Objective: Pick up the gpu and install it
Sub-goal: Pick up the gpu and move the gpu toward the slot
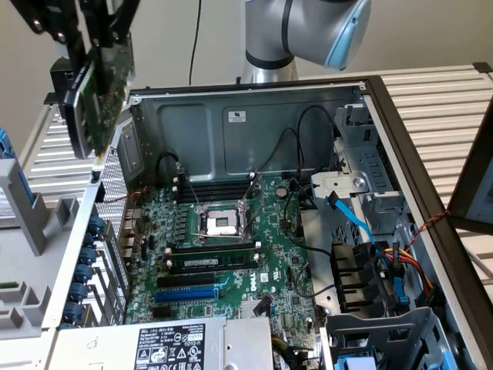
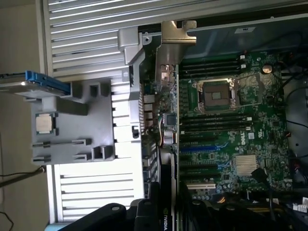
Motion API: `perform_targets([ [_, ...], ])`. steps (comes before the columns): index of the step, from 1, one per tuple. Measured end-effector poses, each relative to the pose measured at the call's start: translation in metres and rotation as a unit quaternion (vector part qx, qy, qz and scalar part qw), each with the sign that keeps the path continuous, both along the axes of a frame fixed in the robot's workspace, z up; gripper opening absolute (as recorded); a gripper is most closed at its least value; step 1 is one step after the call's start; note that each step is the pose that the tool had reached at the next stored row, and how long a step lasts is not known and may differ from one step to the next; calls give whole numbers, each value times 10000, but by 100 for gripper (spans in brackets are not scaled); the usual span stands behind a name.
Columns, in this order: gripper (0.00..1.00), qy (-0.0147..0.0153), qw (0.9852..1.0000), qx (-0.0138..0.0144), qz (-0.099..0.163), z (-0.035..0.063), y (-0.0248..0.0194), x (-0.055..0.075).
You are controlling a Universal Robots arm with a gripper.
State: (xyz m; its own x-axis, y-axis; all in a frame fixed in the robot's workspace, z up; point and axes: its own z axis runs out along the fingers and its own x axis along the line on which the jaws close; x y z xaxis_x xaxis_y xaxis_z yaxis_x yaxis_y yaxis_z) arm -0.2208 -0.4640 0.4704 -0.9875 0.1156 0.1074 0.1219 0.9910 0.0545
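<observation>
**Card clamped, high over the case wall**

Exterior view: my gripper [image 1: 92, 38] hangs high at the exterior view's left, jaws clenched on the gpu [image 1: 100, 96], a thin green circuit-board card with dark components. The card is tilted, and its lower edge is just above the perforated side wall of the open grey steel computer case [image 1: 231, 116]. My silver arm joint [image 1: 308, 31] rises behind the case's back wall. The card is well clear of the large green motherboard [image 1: 239, 254] lying flat inside. A long blue expansion slot [image 1: 189, 294] sits uncovered near the white-labelled power supply [image 1: 169, 343], with open air above it. Black cables arch over the board, and a metal drive cage [image 1: 370, 185] with blue and orange wiring crowds the exterior view's right.

Wrist view: I see the gpu edge-on, its silvery metal end bracket [image 2: 174, 36] close by the case rim. Outside the case wall sits a grey plastic fixture [image 2: 72, 144] holding a small square silver processor chip [image 2: 45, 124], on a white slatted table [image 2: 96, 29].
</observation>
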Motion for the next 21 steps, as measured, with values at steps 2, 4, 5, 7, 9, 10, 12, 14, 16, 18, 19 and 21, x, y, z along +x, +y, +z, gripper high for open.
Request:
perform_targets([
  [2,26,0,10000,0,0,-10,0,91],
  [4,26,0,10000,0,1,-19,0,181],
  [5,26,0,10000,0,1,-23,0,229],
  [7,26,0,10000,0,1,-30,0,317],
  [9,26,0,10000,0,4,-38,0,410],
  [10,26,0,10000,0,5,-41,0,456],
  [12,26,0,10000,0,12,-44,0,544],
  [14,26,0,10000,0,18,-46,0,631],
  [16,26,0,10000,0,24,-54,0,709],
  [18,26,-4,10000,-12,41,-73,1,753],
  [19,26,-9,10000,-24,54,-84,1,766],
  [21,26,-21,9999,-44,92,-106,3,788],
])
